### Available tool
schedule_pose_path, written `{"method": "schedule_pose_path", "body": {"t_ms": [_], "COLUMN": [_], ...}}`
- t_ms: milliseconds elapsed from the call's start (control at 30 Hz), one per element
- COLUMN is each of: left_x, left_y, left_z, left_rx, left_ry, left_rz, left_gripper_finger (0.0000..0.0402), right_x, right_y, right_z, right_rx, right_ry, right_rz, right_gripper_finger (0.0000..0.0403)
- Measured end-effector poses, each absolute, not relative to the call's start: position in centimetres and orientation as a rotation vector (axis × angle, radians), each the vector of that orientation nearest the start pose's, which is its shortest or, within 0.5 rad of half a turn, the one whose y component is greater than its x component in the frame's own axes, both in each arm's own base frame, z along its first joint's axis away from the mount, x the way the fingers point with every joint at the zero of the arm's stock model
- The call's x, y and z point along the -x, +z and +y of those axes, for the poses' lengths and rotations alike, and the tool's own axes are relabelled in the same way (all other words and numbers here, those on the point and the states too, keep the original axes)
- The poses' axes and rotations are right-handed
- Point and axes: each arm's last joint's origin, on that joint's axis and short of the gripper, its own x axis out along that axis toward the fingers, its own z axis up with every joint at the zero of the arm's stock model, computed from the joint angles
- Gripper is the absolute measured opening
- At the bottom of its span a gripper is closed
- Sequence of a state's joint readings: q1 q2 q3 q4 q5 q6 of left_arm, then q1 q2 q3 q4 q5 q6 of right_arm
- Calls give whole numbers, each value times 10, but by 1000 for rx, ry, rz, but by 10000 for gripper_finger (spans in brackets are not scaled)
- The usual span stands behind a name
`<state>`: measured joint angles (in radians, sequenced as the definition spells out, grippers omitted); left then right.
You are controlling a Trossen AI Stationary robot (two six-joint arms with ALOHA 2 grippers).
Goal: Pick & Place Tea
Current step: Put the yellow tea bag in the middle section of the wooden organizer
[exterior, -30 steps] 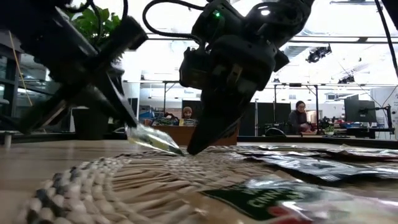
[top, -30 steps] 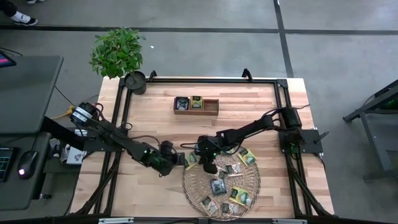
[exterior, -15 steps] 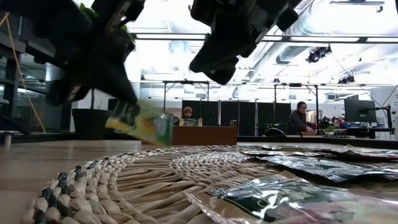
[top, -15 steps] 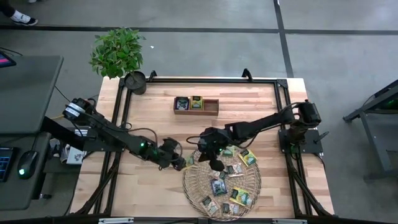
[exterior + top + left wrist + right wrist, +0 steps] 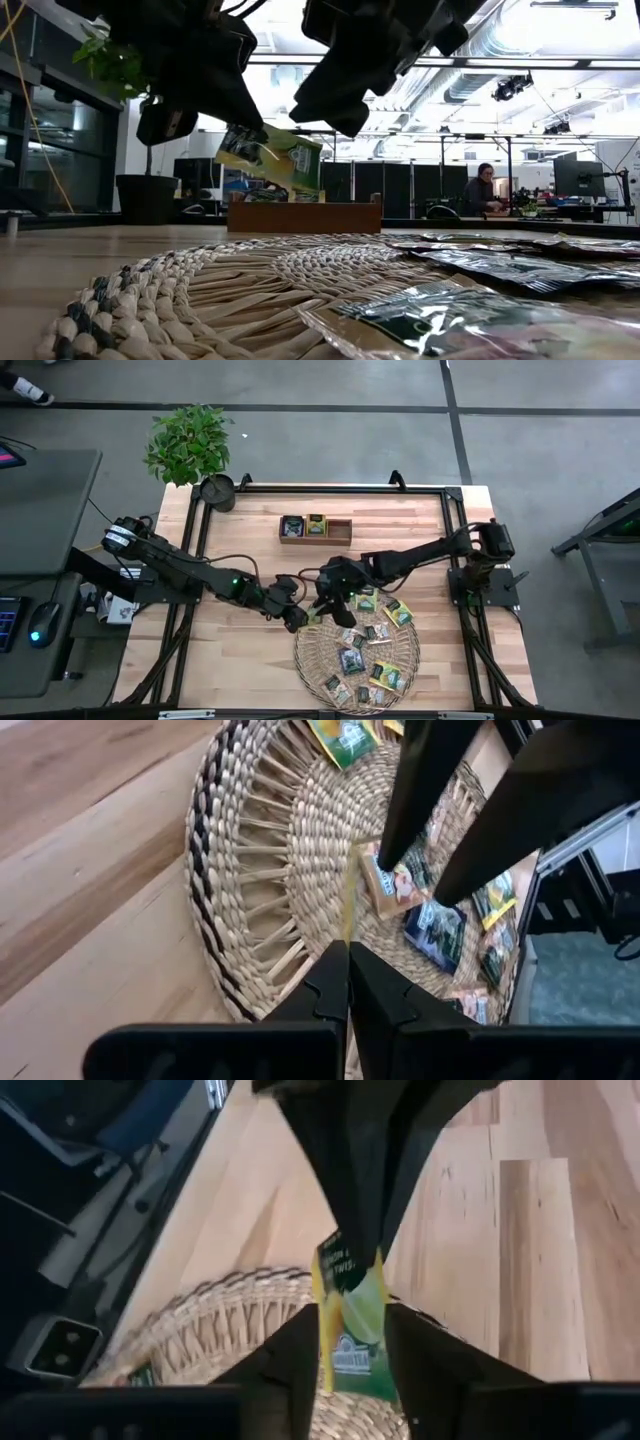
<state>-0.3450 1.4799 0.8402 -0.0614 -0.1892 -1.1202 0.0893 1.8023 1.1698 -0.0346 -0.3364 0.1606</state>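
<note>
The left gripper [image 5: 297, 622] is clenched on a yellow-green tea bag [image 5: 272, 160], holding it in the air above the woven tray's [image 5: 310, 660] far-left rim. The right gripper [image 5: 340, 612] stands released, its fingers both just to one side of that tea bag. Other tea bags [image 5: 372, 655] lie in the tray.
</note>
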Motion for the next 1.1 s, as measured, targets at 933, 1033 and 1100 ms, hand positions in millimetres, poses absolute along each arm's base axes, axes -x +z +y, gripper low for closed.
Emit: {"method": "schedule_pose_path", "body": {"t_ms": [933,1033,1100], "left_x": [-290,-290,-290], "left_y": [211,212,211], "left_z": [-98,-98,-97], "left_rx": [863,861,860], "left_ry": [220,225,230], "left_rz": [601,596,594], "left_gripper_finger": [0,0,0], "right_x": [-396,-396,-396], "right_y": [194,195,195], "right_z": [36,36,36], "right_rx": [-317,-317,-314], "right_ry": [334,335,344], "right_rz": [677,673,668], "right_gripper_finger": [122,108,93]}}
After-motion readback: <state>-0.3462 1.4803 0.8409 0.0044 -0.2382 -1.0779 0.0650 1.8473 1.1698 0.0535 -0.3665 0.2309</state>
